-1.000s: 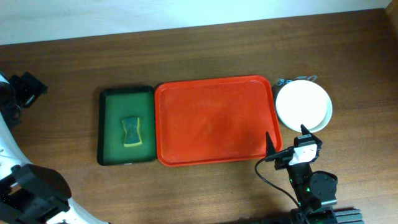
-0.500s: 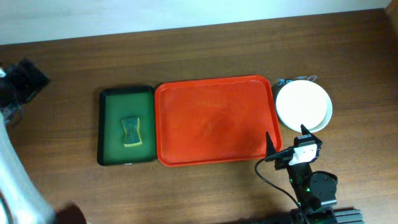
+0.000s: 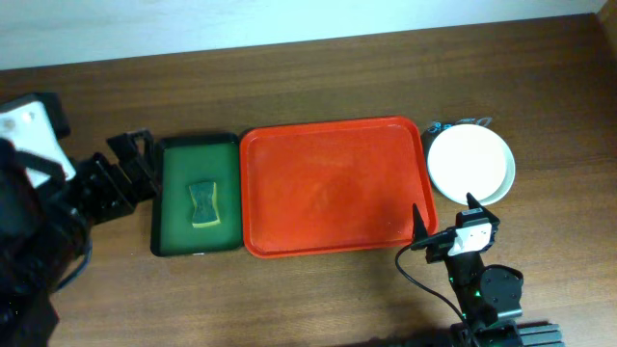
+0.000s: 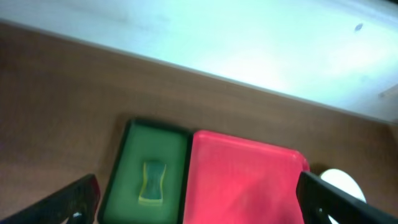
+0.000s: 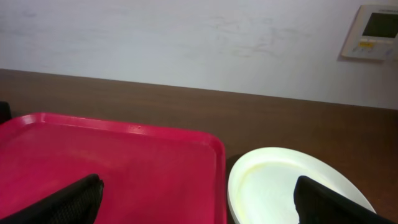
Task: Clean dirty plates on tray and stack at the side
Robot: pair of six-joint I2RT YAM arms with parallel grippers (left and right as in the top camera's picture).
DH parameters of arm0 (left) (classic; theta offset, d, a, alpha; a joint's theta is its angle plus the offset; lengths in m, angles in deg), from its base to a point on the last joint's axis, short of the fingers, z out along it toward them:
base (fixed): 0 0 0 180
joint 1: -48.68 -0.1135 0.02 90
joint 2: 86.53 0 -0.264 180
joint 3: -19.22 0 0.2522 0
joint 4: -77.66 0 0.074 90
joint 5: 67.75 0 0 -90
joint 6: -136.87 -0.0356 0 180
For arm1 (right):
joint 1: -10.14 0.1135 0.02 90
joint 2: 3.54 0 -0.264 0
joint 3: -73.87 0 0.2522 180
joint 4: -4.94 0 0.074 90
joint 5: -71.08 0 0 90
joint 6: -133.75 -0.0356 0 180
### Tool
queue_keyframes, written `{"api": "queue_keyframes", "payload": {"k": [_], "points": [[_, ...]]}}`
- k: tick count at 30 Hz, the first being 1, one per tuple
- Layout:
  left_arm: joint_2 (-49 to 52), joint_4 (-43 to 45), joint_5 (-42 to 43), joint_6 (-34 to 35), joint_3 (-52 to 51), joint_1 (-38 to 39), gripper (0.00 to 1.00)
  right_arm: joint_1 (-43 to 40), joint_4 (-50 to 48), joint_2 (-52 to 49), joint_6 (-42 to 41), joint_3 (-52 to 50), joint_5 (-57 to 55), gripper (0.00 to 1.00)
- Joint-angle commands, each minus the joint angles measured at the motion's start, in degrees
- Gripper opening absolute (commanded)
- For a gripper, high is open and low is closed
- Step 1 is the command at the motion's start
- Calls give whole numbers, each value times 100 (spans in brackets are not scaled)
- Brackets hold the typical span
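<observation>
**Plates stacked beside the red tray, both grippers released**

The brown wooden table [image 3: 318,77] carries everything. Across its middle lies the tray [image 3: 333,188], bright red with a raised rim. Against the tray's left rim sits a smaller dark green tray [image 3: 198,159], the two long sides side by side.

The dirty plates [image 3: 469,164] rest on the table just beside the red tray's far right corner, toward the table's right edge. A cream-white plate is on top, and a bluish edge peeks out at its far rim. How many lie beneath cannot be told, and no smear can be made out on the top plate.

A yellow-and-green sponge [image 3: 203,204] lies in the middle of the green tray.

The left gripper [image 3: 143,162] hangs just off the green tray's left rim, jaws spread wide and holding nothing. The right gripper [image 3: 442,204] sits near the table's front edge, by the red tray's near right corner. Its jaws are parted wide and empty, pointing toward the plates.
</observation>
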Motion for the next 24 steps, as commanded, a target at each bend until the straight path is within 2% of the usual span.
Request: {"api": "queue_keyframes", "payload": {"k": [1, 6, 11, 14, 18, 24], "points": [[-752, 1163, -262, 15, -1305, 28, 99, -26, 37, 46, -17, -28, -50, 98], [-2667, 4544, -214, 17, -4218, 28, 99, -26, 35, 46, -17, -28, -50, 98], [-4555, 6966, -221, 13, -6474, 24, 99, -26, 37, 46, -17, -28, -50, 98], [-5523, 7691, -221, 15, -7519, 24, 99, -26, 37, 46, -17, -28, -50, 98], [-6334, 8216, -221, 15, -8581, 24, 99, -26, 37, 46, -17, -28, -50, 99], [-6883, 9090, -219, 17, -10061, 22, 99, -26, 37, 46, -17, -28, -50, 98]]}}
